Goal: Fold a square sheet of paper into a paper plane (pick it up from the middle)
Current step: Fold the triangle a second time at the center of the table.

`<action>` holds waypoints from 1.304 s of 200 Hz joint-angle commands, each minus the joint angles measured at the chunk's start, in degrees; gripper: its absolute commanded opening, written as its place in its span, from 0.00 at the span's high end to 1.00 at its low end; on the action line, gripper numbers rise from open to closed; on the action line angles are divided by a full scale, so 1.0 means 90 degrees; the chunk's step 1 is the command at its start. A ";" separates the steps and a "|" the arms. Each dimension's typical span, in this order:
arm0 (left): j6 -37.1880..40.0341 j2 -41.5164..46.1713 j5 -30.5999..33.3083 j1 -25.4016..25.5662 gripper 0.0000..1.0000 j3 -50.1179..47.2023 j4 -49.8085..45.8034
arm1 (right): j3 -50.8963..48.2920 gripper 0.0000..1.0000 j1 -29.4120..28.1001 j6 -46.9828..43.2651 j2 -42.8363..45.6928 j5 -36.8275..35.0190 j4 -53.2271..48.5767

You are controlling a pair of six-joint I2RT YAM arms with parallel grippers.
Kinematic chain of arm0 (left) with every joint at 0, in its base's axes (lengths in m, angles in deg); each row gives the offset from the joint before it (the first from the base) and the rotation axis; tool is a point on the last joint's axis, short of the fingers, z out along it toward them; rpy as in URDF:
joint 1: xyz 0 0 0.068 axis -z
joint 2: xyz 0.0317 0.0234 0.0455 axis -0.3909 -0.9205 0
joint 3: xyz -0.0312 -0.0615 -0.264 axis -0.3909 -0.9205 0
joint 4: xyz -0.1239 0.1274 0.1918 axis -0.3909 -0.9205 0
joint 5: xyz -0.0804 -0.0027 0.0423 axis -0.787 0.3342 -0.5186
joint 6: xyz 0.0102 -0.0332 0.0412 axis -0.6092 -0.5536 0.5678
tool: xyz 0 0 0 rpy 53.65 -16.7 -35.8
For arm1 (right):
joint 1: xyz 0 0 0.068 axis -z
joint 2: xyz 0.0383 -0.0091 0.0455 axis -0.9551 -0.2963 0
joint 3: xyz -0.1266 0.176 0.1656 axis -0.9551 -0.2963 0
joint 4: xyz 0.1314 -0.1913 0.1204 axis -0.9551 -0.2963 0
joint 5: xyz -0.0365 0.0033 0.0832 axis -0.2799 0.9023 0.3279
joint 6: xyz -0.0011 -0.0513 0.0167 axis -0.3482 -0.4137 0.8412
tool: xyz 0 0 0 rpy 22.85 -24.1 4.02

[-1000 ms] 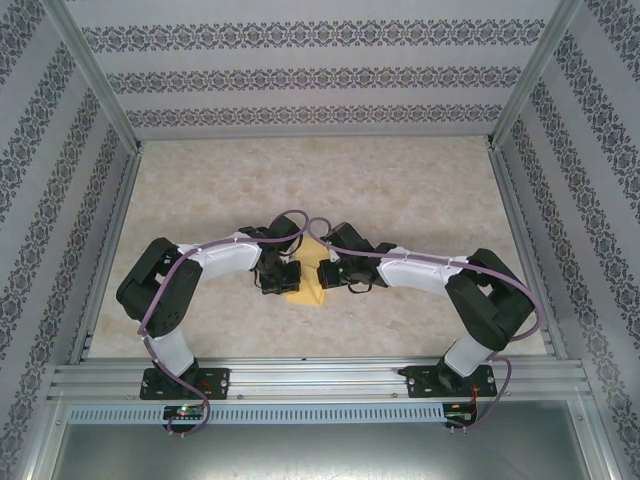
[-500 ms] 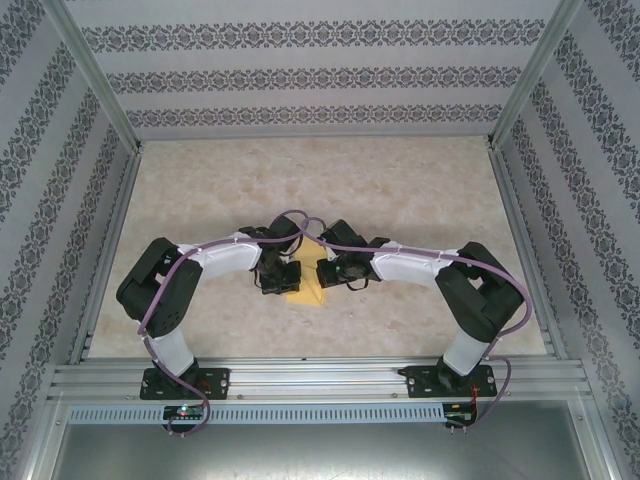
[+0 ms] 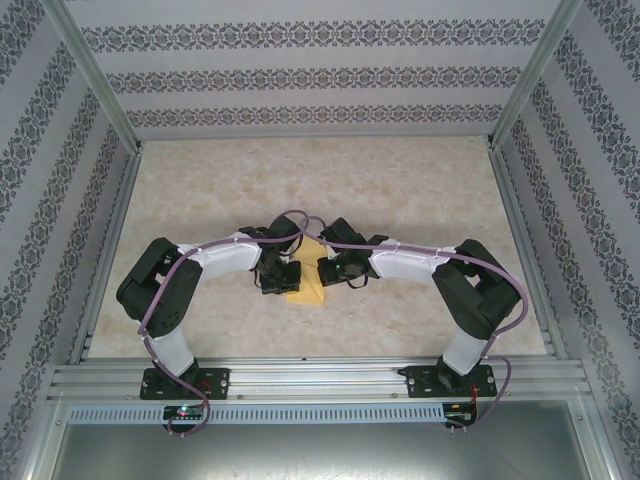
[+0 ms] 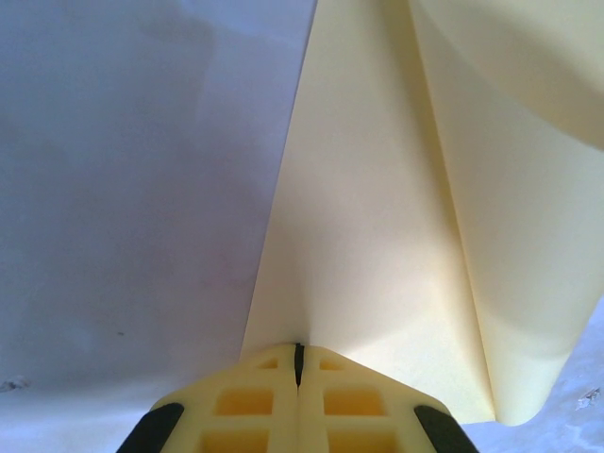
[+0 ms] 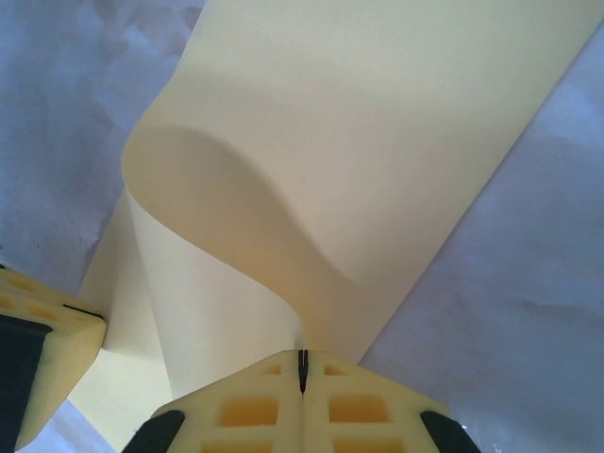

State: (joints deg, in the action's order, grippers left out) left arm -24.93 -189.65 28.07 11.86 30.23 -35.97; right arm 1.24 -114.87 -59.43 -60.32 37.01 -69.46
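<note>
Mid-fold: left claw [image 4: 298, 363] and right claw [image 5: 302, 363] both pinch the yellow sheet [image 4: 368, 236]; next it likely needs creasing flat

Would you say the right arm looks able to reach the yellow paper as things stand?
Probably yes: the right gripper is shut on a curled edge of the yellow paper, and the left gripper pinches it without blocking.

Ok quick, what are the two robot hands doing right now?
Left gripper: shut, pinching the yellow paper.
Right gripper: shut, pinching the yellow paper too.
</note>
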 commanded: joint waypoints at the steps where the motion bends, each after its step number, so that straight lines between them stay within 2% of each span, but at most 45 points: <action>1: 0.0139 -0.0286 0.0518 0.0067 0.97 -0.0120 -0.0508 | 0.0166 0.93 0.0059 -0.0122 -0.0127 -0.0037 -0.0059; 261: 0.0122 -0.0233 0.0543 0.0063 0.96 -0.0118 -0.0498 | 0.0064 0.92 0.0060 0.0036 -0.0445 -0.0146 -0.0034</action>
State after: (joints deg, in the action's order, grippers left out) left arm -24.93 -189.67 28.09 11.86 30.29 -36.05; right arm 1.86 -114.85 -59.57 -63.01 36.99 -69.22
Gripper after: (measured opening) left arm 0.060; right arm 0.080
